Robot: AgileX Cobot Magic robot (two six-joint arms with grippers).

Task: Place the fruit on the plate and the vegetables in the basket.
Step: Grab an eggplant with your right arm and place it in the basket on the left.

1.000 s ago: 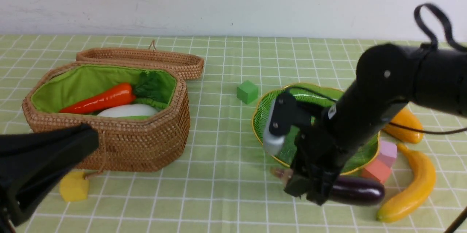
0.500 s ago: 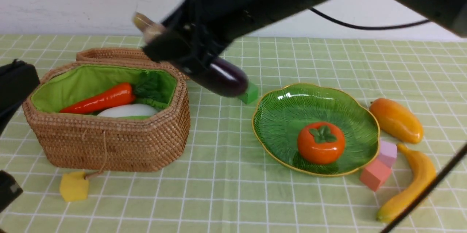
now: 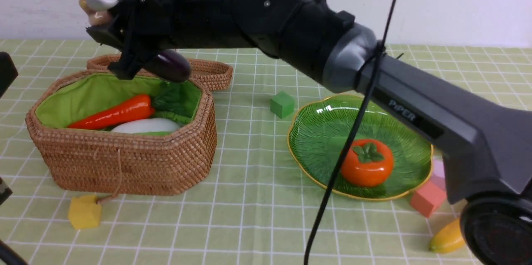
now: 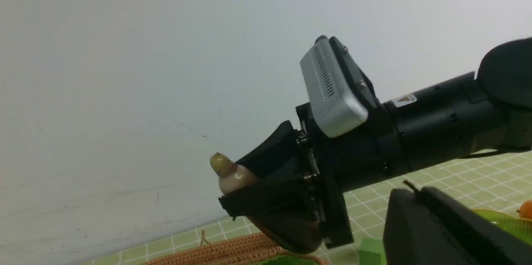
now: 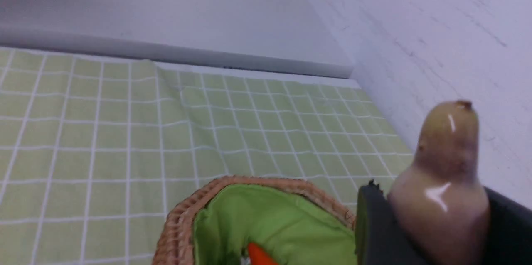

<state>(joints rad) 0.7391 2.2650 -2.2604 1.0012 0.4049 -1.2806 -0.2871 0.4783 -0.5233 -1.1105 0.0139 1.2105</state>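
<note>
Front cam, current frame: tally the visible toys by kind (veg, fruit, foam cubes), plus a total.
Vegetables: 3 (eggplant, carrot, radish)
Fruit: 2 (persimmon, banana, only its tip showing)
Foam cubes: 4 (green cube, yellow cube, salmon cube, pink cube)
Total: 9 visible

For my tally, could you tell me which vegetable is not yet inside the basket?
The glossy dark purple eggplant, held in the right gripper's jaws above the brown wicker basket; the carrot and white radish lie inside.
</note>
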